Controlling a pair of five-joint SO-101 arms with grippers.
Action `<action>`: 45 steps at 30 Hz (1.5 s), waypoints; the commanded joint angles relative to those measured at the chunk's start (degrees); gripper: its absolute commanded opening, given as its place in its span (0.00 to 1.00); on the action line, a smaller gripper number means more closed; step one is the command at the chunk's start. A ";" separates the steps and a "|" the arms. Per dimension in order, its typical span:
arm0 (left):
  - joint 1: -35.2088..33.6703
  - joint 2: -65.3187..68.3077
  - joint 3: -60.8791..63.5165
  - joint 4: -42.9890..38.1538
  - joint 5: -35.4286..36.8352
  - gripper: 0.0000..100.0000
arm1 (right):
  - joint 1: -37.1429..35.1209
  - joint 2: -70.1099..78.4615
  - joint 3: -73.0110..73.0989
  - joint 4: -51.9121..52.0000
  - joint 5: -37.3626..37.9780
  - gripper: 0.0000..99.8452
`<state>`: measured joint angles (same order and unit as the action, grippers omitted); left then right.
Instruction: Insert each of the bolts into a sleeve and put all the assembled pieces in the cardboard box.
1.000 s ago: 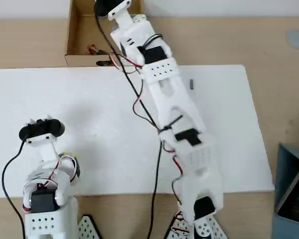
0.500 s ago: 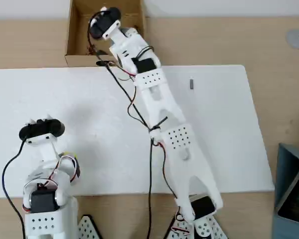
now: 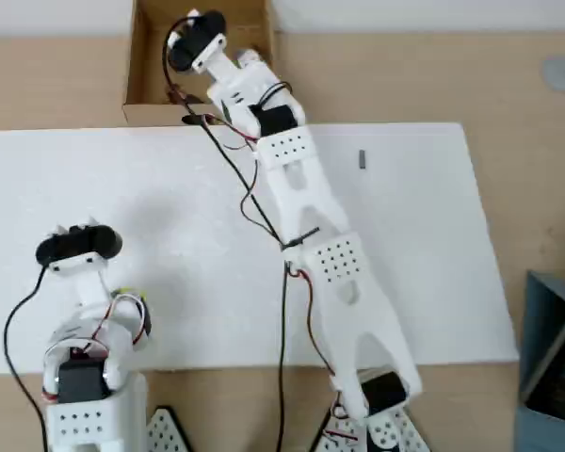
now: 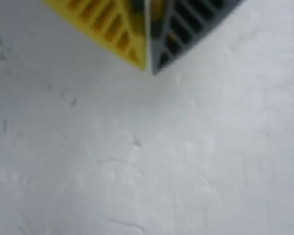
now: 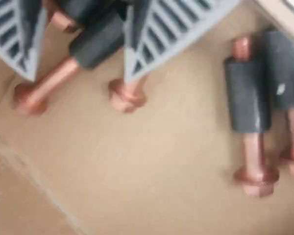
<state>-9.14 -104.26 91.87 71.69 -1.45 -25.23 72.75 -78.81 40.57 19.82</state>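
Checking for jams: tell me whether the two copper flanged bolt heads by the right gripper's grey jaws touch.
Apart. The right wrist view shows bare cardboard box floor between the jaw-tip copper bolt head and the long-shanked copper bolt head.

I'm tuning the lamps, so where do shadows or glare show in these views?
High view: the left arm throws a soft shadow on the white mat. Left wrist view: even light below the left gripper. Right wrist view: cardboard box floor evenly lit, one bright spot on a sleeve.

Light was bright and diffuse. Near right gripper (image 5: pixel 81 78), bolts (image 5: pixel 127 95) threw short, soft shadows on evenly lit box floor (image 5: pixel 161 161).
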 commanded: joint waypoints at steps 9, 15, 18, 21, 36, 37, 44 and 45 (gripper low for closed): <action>-0.62 -0.22 -0.35 -1.14 -0.09 0.00 | 0.22 -1.36 -11.03 5.98 0.26 0.13; -0.62 -0.22 -0.35 -1.14 -0.09 0.00 | 0.22 -3.12 -16.92 14.15 0.18 0.00; -0.62 -0.22 -0.35 -1.14 -0.09 0.00 | 0.92 -8.75 -16.75 18.37 0.09 0.01; -0.62 -0.22 -0.35 -1.14 -0.09 0.00 | 0.92 -12.26 -16.75 21.01 0.00 0.01; -0.62 -0.22 -0.35 -1.14 -0.09 0.00 | 2.33 -35.21 -16.84 44.48 -6.68 0.01; -0.62 -0.22 -0.35 -1.14 -0.09 0.00 | 2.68 -36.79 -16.84 46.59 -7.56 0.01; -0.62 -0.22 -0.35 -1.14 -0.09 0.00 | 8.40 -45.85 -16.84 58.73 -13.89 0.01; -0.62 -0.22 -0.35 -1.14 -0.09 0.00 | 9.54 -47.34 -16.75 60.04 -14.42 0.01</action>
<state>-9.14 -104.26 91.87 71.69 -1.45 -19.16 32.13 -93.49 97.54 7.34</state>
